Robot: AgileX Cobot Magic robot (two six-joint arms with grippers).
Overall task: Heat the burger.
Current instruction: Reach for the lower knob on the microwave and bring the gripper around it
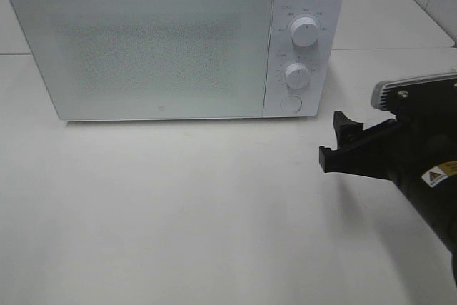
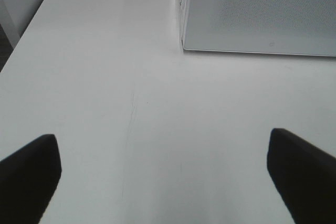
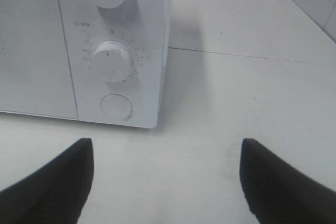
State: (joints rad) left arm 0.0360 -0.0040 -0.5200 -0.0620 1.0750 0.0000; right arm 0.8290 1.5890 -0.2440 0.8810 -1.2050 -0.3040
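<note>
The right arm (image 1: 421, 155) reaches low over the white surface (image 1: 178, 212), its jaws spread and empty, just in front of the white microwave (image 1: 143, 48) near its round door button (image 1: 290, 103). The left jaws are spread wide too, near the microwave's other front corner. The microwave door (image 1: 153, 51) is shut, and the burger is not in sight.

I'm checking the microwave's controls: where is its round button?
In the exterior high view the round button sits at the bottom right of the microwave front, just below the lower dial.
</note>
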